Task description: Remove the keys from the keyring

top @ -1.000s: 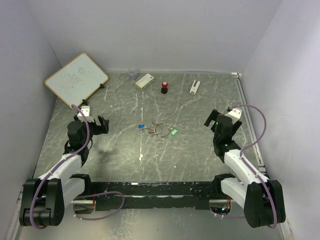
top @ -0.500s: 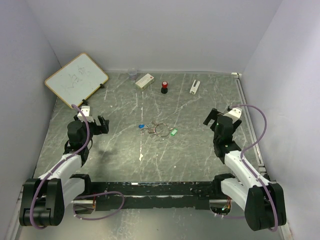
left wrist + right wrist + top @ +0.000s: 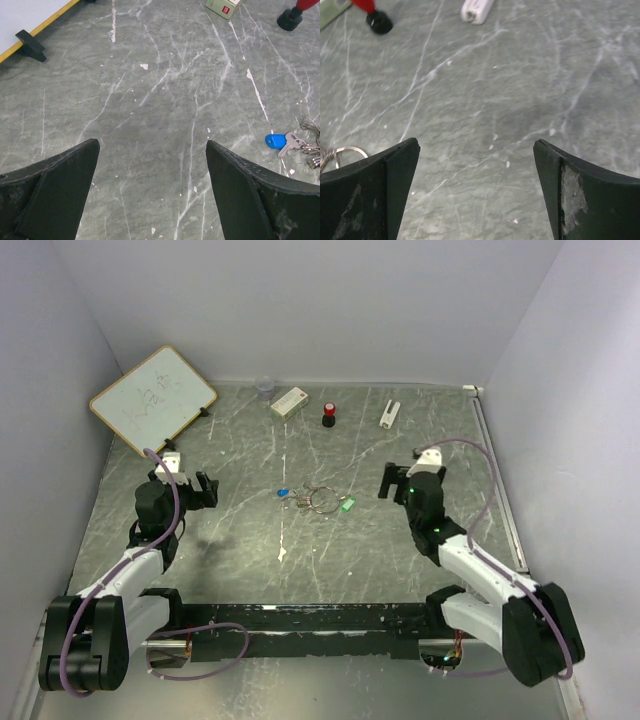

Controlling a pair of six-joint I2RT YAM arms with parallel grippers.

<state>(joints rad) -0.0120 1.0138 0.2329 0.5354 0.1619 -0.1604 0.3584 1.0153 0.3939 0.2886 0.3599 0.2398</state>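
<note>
The keyring [image 3: 320, 499] lies flat in the middle of the table with the keys bunched on it. A blue-headed key [image 3: 283, 492] sticks out to its left and a green-headed key [image 3: 347, 505] to its right. In the left wrist view the blue-headed key [image 3: 275, 141] shows at the right edge. In the right wrist view a bit of the ring [image 3: 347, 150] shows at the left edge. My left gripper [image 3: 205, 489] is open and empty, well left of the keys. My right gripper [image 3: 390, 483] is open and empty, a short way right of the green key.
A whiteboard [image 3: 152, 400] leans at the back left. A small clear cup [image 3: 264, 388], a white box [image 3: 289, 402], a red-capped black knob [image 3: 328, 415] and a white stick-shaped item [image 3: 389, 413] stand along the back. Walls close in both sides.
My right gripper has swung left and forward toward the keys. The left arm and the keyring have not moved.
</note>
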